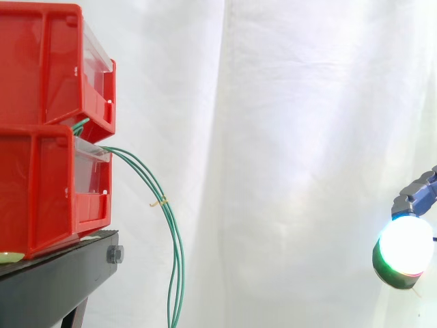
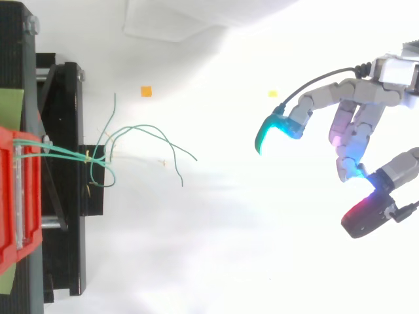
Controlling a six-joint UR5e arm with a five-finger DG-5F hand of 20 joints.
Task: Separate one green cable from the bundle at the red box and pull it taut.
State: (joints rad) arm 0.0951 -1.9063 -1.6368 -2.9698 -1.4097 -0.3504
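White curtain (image 1: 287,137) behind, green cables (image 1: 174,239) droop from red bins (image 1: 41,184) at frame left w/ hand (image 2: 357,121) far right, fingers (image 2: 314,98) spread, empty; risk: strands lie close, so it may snag several, not one.

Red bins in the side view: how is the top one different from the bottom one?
The upper red plastic bin sits on the lower red plastic bin, which stands on the black stand. Thin green cables hang out over the lower bin's front; none hang from the upper bin. Both are red with clear front panels.
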